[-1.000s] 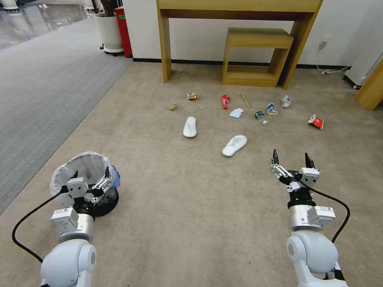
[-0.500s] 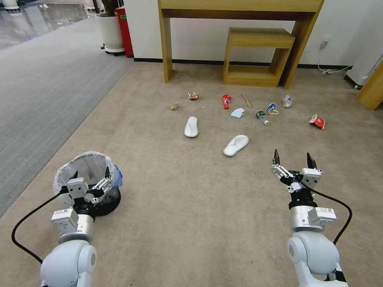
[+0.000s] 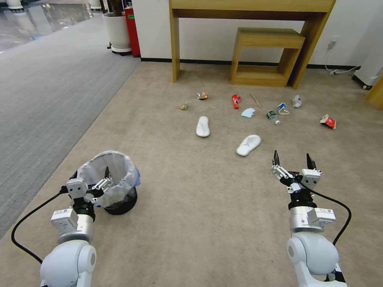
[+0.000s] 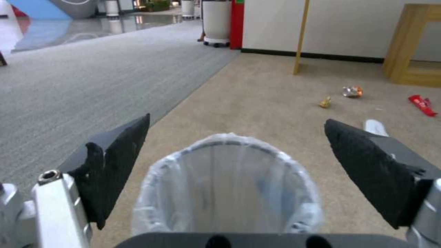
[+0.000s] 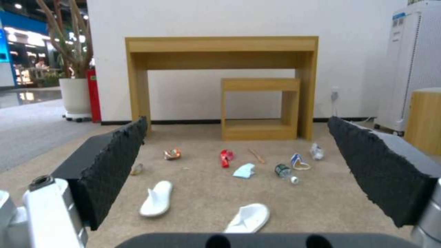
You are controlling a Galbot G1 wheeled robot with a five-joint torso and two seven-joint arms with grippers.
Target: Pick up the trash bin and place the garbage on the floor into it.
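A small black trash bin (image 3: 115, 187), lined with a crinkly white bag showing blue patches, stands upright on the beige carpet floor (image 3: 191, 223), close to the seam with the grey striped carpet (image 3: 44, 103). The left tool (image 3: 91, 180) hangs at the bin's near rim with its fingers spread wide, one tip over the bag's mouth; seen from the left wrist, the bin (image 4: 227, 186) sits between the two black pads (image 4: 117, 162) without touching either. The right tool (image 3: 293, 163) hovers above bare carpet well to the bin's right, its fingers likewise parted and holding nothing. Beyond the bin, toward the wooden bench (image 3: 251, 36) against the wall, the garbage lies scattered: two white slippers (image 3: 203, 126), the nearer one (image 3: 248, 144) just ahead of the right tool, then a crushed can (image 3: 202, 95), a red wrapper (image 3: 235, 101), a wooden stick (image 3: 255, 100), a blue mask (image 3: 247, 113), a plastic bottle (image 3: 272, 116) and crumpled paper cups (image 3: 328, 121).
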